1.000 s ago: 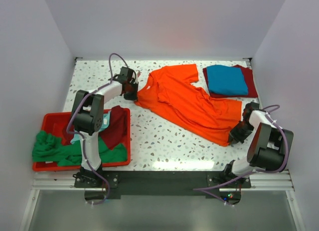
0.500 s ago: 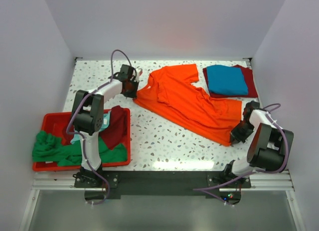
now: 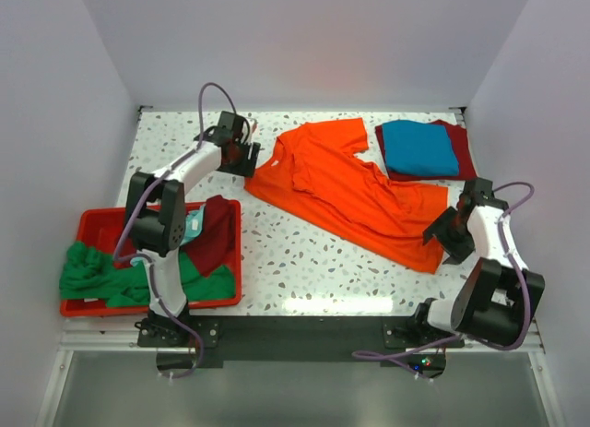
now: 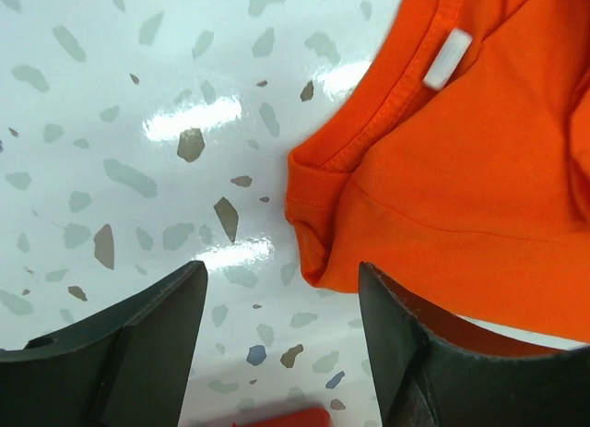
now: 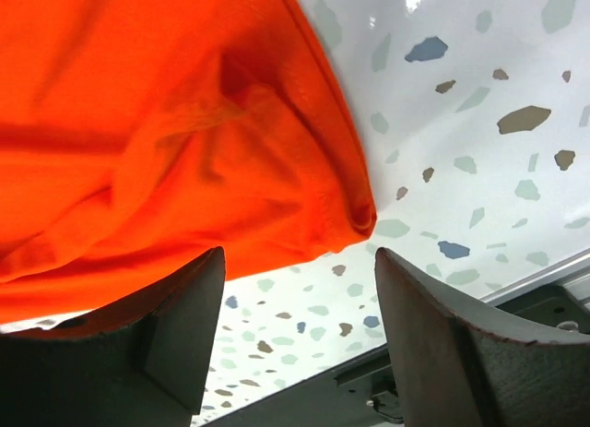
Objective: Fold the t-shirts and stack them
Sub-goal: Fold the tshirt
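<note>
While the orange shirt (image 3: 355, 192) lay spread on the speckled white surface (image 3: 304, 261) between plain white walls (image 3: 304, 40), its white collar tag (image 4: 447, 58) bore nothing legible; left fingers (image 4: 120, 344) and right fingers (image 5: 442, 335) stood open at opposite ends, gripping nothing.

Bright orange cloth t-shirt (image 3: 355, 192): lying spread out flat, slanting across the middle of the speckled table (image 3: 277, 261), collar pointing back left.
Blue folded t-shirt (image 3: 419, 148): resting on a folded dark red t-shirt (image 3: 466, 160), back right.
Green crumpled t-shirt (image 3: 92, 275): spilling over the red plastic bin (image 3: 101, 215), beside a bunched dark red shirt (image 3: 219, 233) and a light teal shirt (image 3: 194, 226).
</note>
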